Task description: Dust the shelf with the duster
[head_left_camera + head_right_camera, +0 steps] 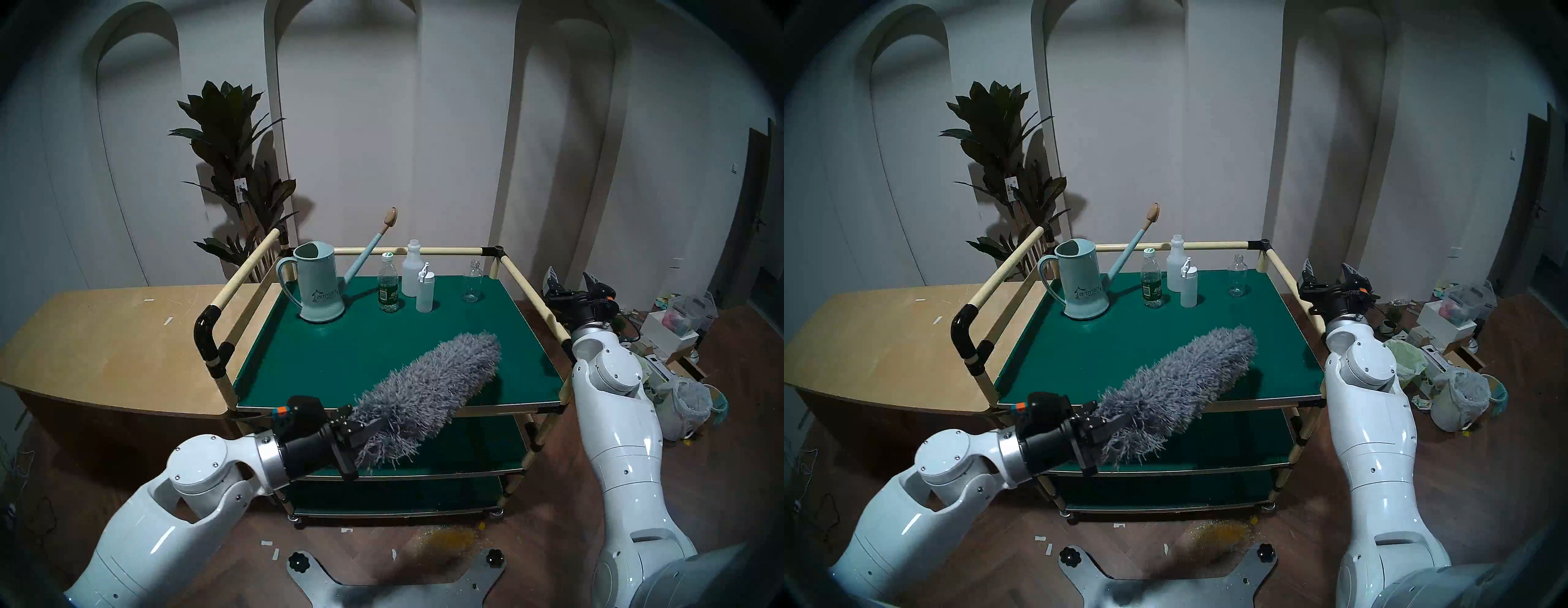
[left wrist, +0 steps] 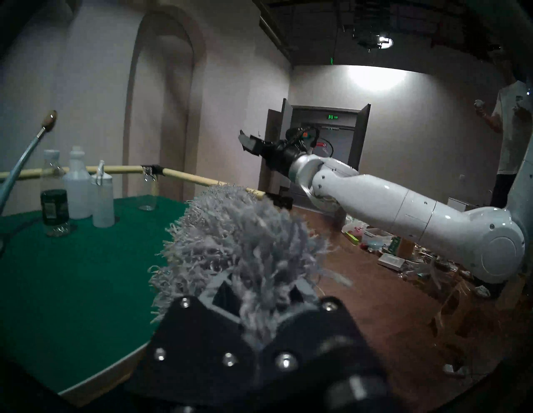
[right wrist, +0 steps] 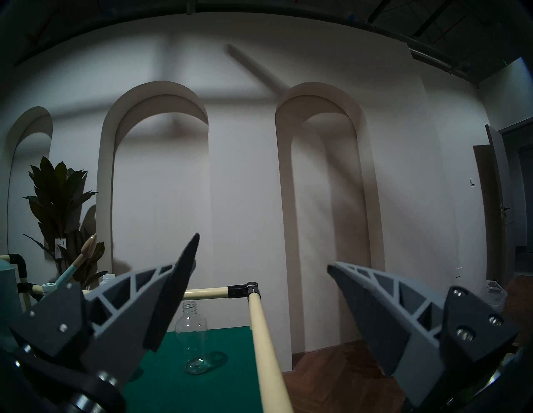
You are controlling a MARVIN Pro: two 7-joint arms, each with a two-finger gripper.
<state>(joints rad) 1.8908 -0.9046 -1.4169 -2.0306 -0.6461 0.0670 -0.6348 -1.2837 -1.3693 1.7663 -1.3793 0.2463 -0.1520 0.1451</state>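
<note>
Nearest the head camera, the robot's white left arm reached in from the lower left, and its left gripper had its dark fingers clamped tight on the near end of the duster. The handle was buried in grey strands, so it could not be made out. From those fingers the shaggy grey duster ran away and to the right, rising over the near front edge of the shelf, the dark green top board of a railed cart. Its fluffy far tip hung over the right half of the board; whether the strands touched the green surface could not be told.

Well beyond the left fingers, along the back of the shelf, stood a pale teal watering can with its long spout slanting up to the right. Just right of it came a small green-labelled water bottle, then a white bottle with a white pump bottle just in front of it, then, apart from these, a clear empty bottle.

Farthest right, outside the cream rail, the right gripper hovered with its fingers spread wide and holding nothing. In the right wrist view the rail ran up between those fingers, and the clear bottle stood just beside the left one.
</note>
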